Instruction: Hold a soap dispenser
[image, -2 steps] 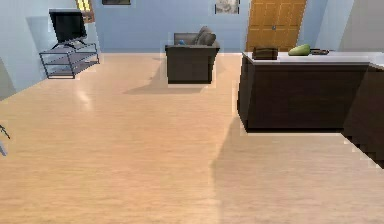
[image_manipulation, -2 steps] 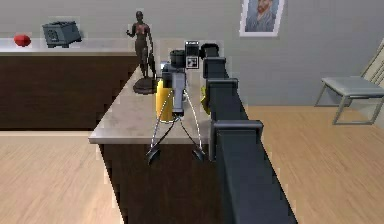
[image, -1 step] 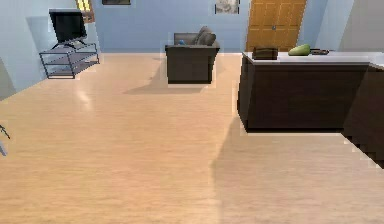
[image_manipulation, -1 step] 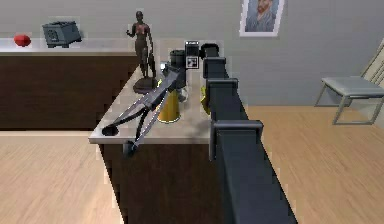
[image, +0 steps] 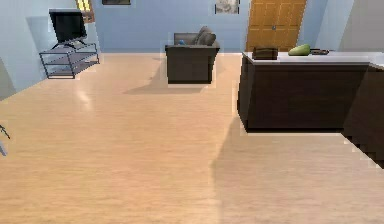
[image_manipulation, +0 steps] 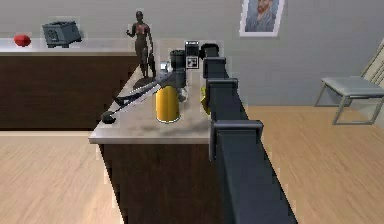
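Soap dispenser (image_manipulation: 167, 104), yellow, stands on the counter (image_manipulation: 130, 135) by the gripper (image_manipulation: 171, 74).

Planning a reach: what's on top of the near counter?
A yellow bottle stands beside the gripper's dark fingers, a dark statue farther back. The arm covers the counter's right part, hiding whatever lies there.

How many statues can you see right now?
1: a dark statue of a standing figure, left of the arm in the arm side view, behind the yellow bottle. The arm may hide others.
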